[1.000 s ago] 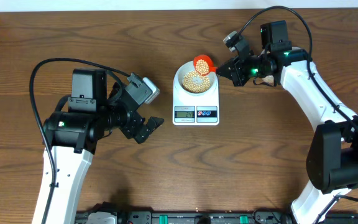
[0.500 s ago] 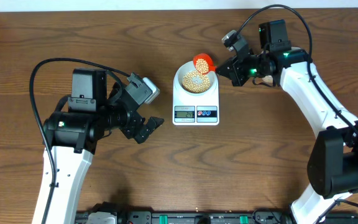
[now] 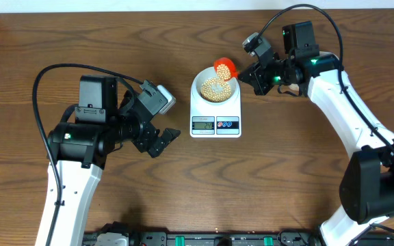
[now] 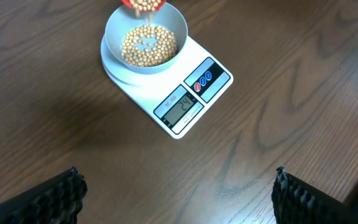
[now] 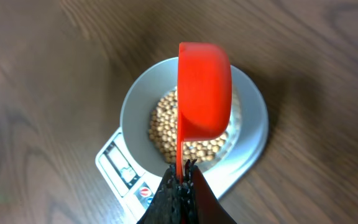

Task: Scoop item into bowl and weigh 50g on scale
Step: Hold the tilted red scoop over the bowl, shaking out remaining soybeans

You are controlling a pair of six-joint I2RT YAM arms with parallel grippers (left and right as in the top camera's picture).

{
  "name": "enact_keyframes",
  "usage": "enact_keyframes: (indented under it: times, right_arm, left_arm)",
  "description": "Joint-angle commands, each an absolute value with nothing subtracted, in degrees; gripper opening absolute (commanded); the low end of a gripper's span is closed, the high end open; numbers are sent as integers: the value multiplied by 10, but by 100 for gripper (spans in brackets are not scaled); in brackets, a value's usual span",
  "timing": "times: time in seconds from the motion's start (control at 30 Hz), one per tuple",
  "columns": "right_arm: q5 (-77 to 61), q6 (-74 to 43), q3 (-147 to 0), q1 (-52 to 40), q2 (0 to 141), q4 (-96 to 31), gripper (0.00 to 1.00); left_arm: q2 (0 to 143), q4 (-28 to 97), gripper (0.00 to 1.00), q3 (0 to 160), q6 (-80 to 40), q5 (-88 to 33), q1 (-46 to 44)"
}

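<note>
The white scale stands mid-table with the pale bowl on it, and the tan beans fill the bowl's bottom. My right gripper is shut on the thin handle of a red scoop, which is tipped on its side over the bowl's far rim. In the right wrist view the scoop hangs above the beans, its handle clamped in that gripper. My left gripper is open and empty, left of the scale. The left wrist view shows the bowl, the scale and beans in the scoop.
Bare brown wood surrounds the scale on all sides. The left arm's black body sits left of centre, and its cable loops above it. A black rail runs along the near table edge.
The right gripper and red scoop have stayed in place above the bowl. The left arm has not moved.
</note>
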State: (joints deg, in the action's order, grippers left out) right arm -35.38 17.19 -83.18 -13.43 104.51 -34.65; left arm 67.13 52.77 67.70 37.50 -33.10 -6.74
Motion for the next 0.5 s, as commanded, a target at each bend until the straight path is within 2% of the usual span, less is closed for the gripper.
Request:
enact_keyframes:
  times: [0.0,0.47]
  right_arm:
    - [-312,185,-832,-144,1029,-349,1]
    - [-336,185,-832,-152,1015,-354,1]
  left_arm:
    - [672,531,98,695,372,-341,-64]
    - [672,531,98,695,373,-341,-64]
